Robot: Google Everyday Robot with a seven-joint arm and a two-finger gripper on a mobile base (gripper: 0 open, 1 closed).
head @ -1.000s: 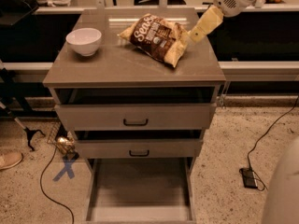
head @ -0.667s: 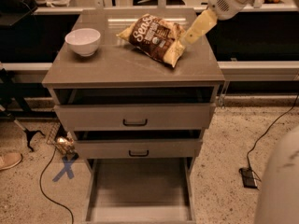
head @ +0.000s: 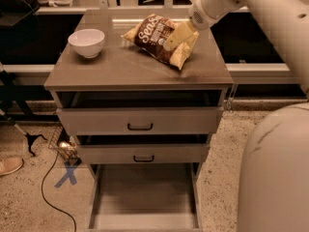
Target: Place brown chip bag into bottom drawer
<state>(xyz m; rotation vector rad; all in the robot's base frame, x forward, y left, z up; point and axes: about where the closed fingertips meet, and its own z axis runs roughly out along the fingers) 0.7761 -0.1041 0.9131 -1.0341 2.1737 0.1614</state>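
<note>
Grey-brown cabinet [head: 120,71], three drawers, items on its smooth top.
Round white bowl [head: 87,41] at left; crinkly brown chip bag [head: 155,33] lying flat right of centre; pale wedge-shaped gripper [head: 175,37] over its right end, grip cannot be told; flat-floored bottom drawer [head: 145,197] pulled out below.

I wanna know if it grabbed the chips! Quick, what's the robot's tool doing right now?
Tool: at the brown chip bag on the cabinet top; open, closed or holding cannot be told.

Smooth matt gripper [head: 168,45] at crinkly bag [head: 150,32]
</note>
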